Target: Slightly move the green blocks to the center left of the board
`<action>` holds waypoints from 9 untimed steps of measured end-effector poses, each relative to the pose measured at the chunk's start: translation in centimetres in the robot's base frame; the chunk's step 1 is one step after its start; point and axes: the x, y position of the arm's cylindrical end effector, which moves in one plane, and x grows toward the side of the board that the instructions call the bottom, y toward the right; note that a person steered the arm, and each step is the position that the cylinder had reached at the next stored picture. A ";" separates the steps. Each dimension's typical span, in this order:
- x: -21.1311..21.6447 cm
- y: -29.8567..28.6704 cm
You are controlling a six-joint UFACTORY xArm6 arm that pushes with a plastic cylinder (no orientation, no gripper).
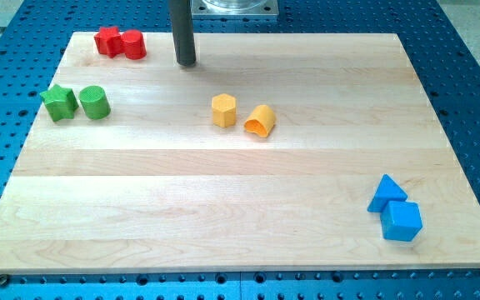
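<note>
A green star block (pixel 59 102) and a green cylinder (pixel 95 102) stand side by side, nearly touching, near the board's left edge in the view's upper left. My tip (pixel 187 62) is on the board near the view's top, to the right of and above the green cylinder, well apart from it. The rod rises straight up out of the view.
A red star block (pixel 107 40) and a red cylinder (pixel 133 44) touch at the top left, left of my tip. A yellow hexagon (pixel 223 110) and a yellow arch block (pixel 260 122) lie near the middle. A blue triangle (pixel 387 193) and a blue cube (pixel 402 221) sit at the bottom right. The wooden board (pixel 223 208) lies on a blue perforated table.
</note>
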 end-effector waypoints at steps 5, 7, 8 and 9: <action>7.8 -15.2; 8.1 -17.3; 12.0 -16.9; 10.6 -16.0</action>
